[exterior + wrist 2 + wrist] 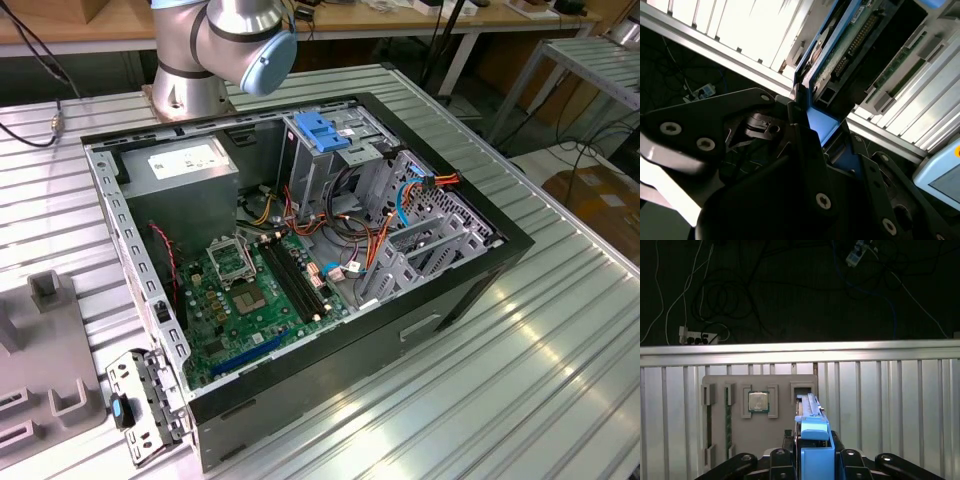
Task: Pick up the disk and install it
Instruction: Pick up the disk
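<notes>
Your gripper (814, 459) pinches the disk (811, 412) on edge between its jaws. You see its blue side rail (817, 446) and green circuit board (856, 39).

You will find no legible writing here: the white sticker (187, 160) on the grey power-supply box (185, 192) carries print too small for you to read

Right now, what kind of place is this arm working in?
Probably a robotics lab bench for computer assembly: an open computer case lies on a ribbed metal table by the robot arm, and a grey fixture plate holds a processor. The gripper, jaws shut, holds the disk.
</notes>
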Controlling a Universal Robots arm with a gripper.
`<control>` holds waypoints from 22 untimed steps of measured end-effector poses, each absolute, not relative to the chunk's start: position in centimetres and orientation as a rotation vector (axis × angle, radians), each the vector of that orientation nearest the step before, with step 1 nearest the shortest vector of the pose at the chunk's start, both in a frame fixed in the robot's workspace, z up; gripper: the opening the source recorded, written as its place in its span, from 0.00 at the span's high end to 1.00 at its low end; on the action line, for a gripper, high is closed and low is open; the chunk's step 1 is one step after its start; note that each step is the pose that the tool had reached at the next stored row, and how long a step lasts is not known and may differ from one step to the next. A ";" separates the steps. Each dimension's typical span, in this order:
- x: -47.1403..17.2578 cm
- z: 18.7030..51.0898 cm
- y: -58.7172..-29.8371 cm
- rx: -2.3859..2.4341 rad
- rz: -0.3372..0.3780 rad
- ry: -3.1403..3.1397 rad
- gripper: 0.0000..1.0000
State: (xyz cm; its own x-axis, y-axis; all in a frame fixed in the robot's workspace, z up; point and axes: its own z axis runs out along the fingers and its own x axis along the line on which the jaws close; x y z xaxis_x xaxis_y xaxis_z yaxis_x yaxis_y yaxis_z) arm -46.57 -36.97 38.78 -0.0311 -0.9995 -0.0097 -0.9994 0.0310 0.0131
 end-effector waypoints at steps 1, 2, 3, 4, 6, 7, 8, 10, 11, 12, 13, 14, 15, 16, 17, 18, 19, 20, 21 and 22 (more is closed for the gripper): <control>-46.6 38.8 -37.0 2.185 -0.025 -2.254 0.63; -46.6 38.9 -37.0 2.185 -0.025 -2.254 0.63; -46.6 38.9 -37.0 2.185 -0.025 -2.254 0.63; -46.6 39.0 -37.0 2.185 -0.025 -2.254 0.63; -46.6 39.1 -37.0 2.185 -0.025 -2.254 0.63; -46.6 39.1 -37.0 2.185 -0.025 -2.254 0.63; -46.6 39.2 -37.0 2.185 -0.025 -2.254 0.63; -46.6 39.3 -37.0 2.185 -0.025 -2.254 0.63; -46.6 39.4 -37.0 2.185 -0.025 -2.254 0.63; -46.6 39.4 -37.0 2.185 -0.025 -2.254 0.63; -46.6 39.5 -37.0 2.185 -0.025 -2.254 0.63; -46.6 39.5 -37.0 2.185 -0.025 -2.254 0.63; -46.6 39.6 -37.0 2.185 -0.025 -2.254 0.63; -46.6 39.6 -37.0 2.185 -0.025 -2.254 0.63; -46.6 39.7 -37.0 2.185 -0.025 -2.254 0.63; -46.6 39.8 -37.0 2.185 -0.025 -2.254 0.63; -46.6 39.9 -37.0 2.185 -0.025 -2.254 0.63; -46.6 39.9 -37.0 2.185 -0.025 -2.254 0.63; -46.6 40.0 -37.0 2.185 -0.025 -2.254 0.63; -46.6 40.1 -37.0 2.185 -0.025 -2.254 0.63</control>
State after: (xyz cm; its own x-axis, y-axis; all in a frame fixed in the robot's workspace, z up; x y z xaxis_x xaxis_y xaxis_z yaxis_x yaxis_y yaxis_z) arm -46.57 -36.97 40.12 -0.0311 -0.9995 -0.0098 -0.9994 0.0310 0.0130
